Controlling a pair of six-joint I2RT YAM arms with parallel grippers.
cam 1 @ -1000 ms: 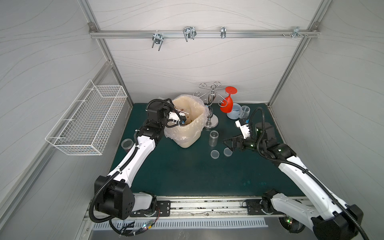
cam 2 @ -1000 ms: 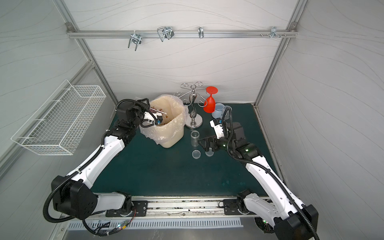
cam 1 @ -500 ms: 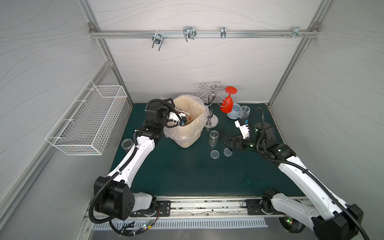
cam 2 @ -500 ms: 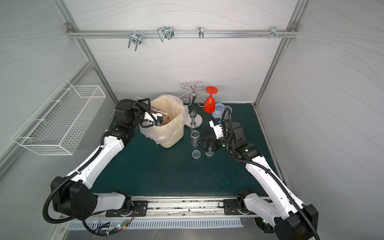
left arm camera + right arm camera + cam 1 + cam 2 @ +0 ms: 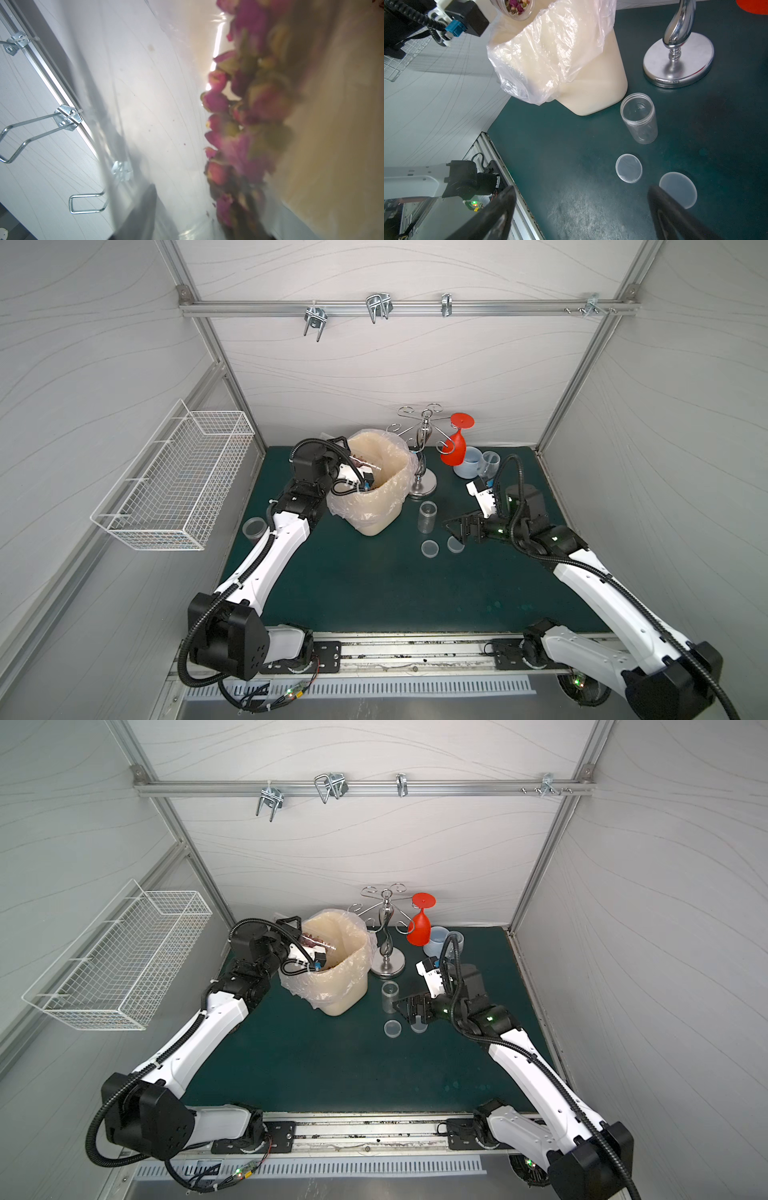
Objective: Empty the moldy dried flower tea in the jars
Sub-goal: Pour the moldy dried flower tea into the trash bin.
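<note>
Staying put mid-frame, the left gripper [image 5: 352,462] keeps the clear cylindrical plastic jar [image 5: 319,942] clamped and tilted over the cream bag-lined bin [image 5: 376,510], with the pink dried flower tea [image 5: 239,116] still inside, so the pour is unfinished; the right gripper [image 5: 454,529] gapes empty.

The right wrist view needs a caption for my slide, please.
Empty jar and two lids beside lined bin; tea-filled jar tilted above it.

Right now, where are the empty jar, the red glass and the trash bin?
empty jar [image 5: 427,519], in a top view, on its side wall.
red glass [image 5: 454,452], in a top view, on its bowl.
trash bin [image 5: 377,524], in a top view, on its front wall.
</note>
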